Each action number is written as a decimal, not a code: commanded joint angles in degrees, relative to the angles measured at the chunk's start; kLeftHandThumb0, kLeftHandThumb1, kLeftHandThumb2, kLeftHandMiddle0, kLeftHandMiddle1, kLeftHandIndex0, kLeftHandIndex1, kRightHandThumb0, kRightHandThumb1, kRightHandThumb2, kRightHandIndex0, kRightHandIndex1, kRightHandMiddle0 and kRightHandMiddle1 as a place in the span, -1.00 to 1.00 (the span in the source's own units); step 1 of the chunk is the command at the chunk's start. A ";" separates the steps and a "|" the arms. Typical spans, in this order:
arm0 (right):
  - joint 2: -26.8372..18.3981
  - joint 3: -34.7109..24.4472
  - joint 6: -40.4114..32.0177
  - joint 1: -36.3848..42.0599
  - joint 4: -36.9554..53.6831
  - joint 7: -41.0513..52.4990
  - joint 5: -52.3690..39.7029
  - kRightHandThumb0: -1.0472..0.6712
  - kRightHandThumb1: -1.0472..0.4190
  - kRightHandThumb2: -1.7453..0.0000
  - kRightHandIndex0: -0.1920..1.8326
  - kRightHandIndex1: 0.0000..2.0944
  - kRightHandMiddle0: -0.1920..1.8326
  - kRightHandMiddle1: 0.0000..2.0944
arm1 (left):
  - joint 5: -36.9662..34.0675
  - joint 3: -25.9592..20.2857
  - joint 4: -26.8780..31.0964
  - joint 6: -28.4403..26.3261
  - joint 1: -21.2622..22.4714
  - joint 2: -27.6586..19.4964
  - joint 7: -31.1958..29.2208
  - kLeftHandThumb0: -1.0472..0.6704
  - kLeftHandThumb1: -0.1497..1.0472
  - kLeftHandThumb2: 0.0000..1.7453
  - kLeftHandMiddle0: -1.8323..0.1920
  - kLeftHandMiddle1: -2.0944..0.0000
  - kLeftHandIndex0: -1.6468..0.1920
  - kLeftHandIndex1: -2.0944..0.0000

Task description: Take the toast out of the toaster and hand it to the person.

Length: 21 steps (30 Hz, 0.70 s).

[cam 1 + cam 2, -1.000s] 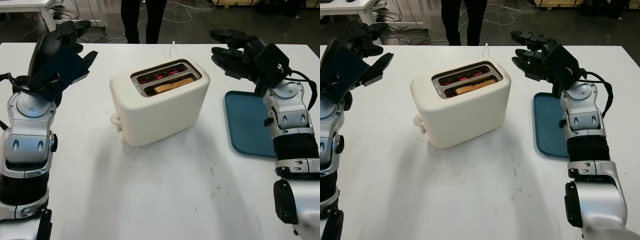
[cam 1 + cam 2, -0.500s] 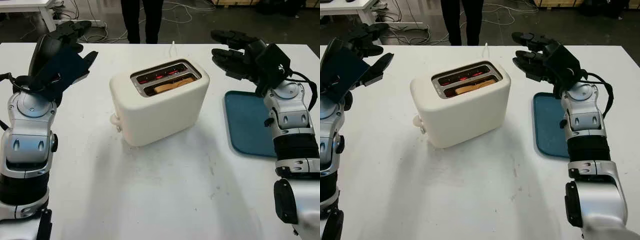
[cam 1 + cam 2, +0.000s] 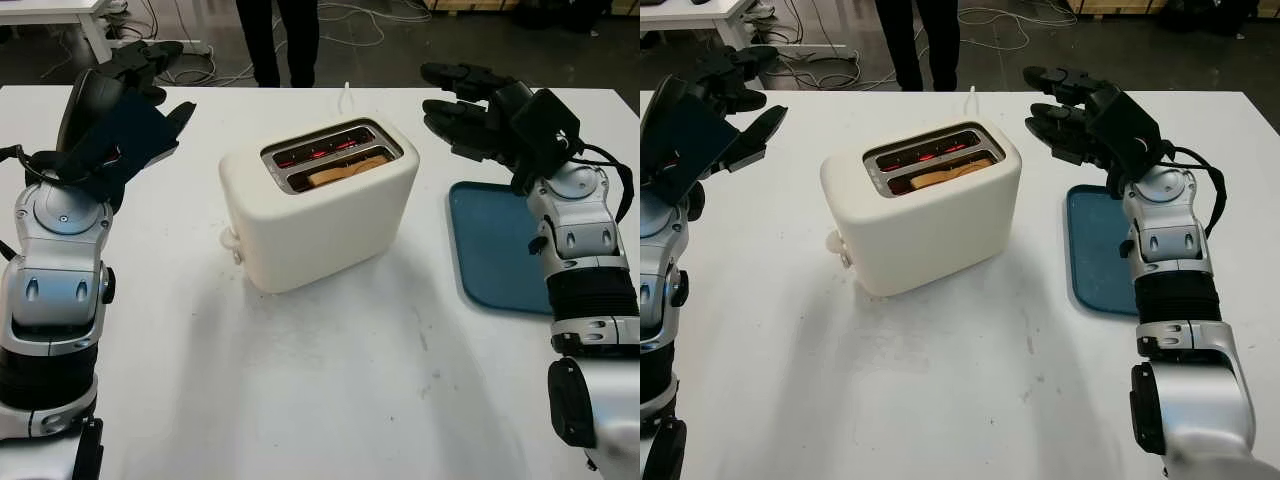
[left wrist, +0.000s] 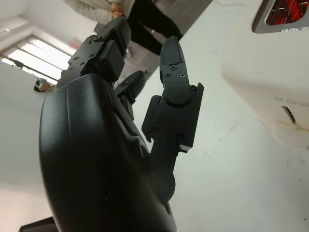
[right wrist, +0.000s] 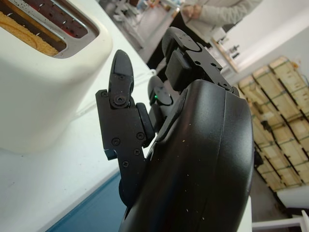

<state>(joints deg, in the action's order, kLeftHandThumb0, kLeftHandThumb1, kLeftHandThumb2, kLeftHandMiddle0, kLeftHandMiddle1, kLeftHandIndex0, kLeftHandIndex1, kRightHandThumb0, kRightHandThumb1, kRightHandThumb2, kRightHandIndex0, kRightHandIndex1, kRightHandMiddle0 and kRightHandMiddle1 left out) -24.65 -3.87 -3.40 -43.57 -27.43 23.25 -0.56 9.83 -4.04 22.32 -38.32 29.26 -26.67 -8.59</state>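
Toast (image 3: 345, 170) sunk in toaster (image 3: 318, 205) slot, right hand (image 3: 470, 105) open beside it, left hand (image 3: 140, 95) open, well apart

The left hand (image 4: 145, 96) is open above the white table (image 4: 227, 183), holding nothing. Beside it stands the cream toaster (image 4: 275, 72), one slot (image 4: 285, 12) glowing red inside. A person (image 4: 140, 19) stands beyond the table's far edge
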 commanded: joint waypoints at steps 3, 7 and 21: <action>-0.46 -0.24 1.72 -0.96 -0.74 0.33 -0.32 -0.14 -0.83 0.64 -0.33 -0.98 -0.33 -0.99 | 0.32 -0.20 -0.41 1.02 0.45 -0.04 -0.05 -0.20 0.79 -0.47 0.81 0.07 0.40 0.82; -0.61 -0.14 1.50 -0.90 -0.56 0.18 -0.10 -0.14 -0.83 0.64 -0.32 -0.98 -0.32 -0.99 | -0.23 -0.51 -0.36 0.76 0.54 0.19 -0.31 -0.20 0.79 -0.46 0.81 0.08 0.42 0.82; -0.48 -0.27 1.59 -0.94 -0.65 0.34 -0.38 -0.15 -0.83 0.64 -0.32 -0.98 -0.32 -0.99 | 0.30 -0.37 -0.60 1.46 0.34 -0.23 -0.27 -0.22 0.79 -0.49 0.81 0.06 0.41 0.80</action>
<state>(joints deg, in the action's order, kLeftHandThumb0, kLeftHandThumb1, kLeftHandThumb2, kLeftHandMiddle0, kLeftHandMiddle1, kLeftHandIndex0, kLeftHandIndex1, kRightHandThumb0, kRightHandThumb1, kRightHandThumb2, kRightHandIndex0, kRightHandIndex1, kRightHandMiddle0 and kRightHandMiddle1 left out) -24.65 -3.87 -3.04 -43.61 -27.92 23.28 -0.56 9.82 -4.09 21.77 -37.83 29.26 -26.54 -8.59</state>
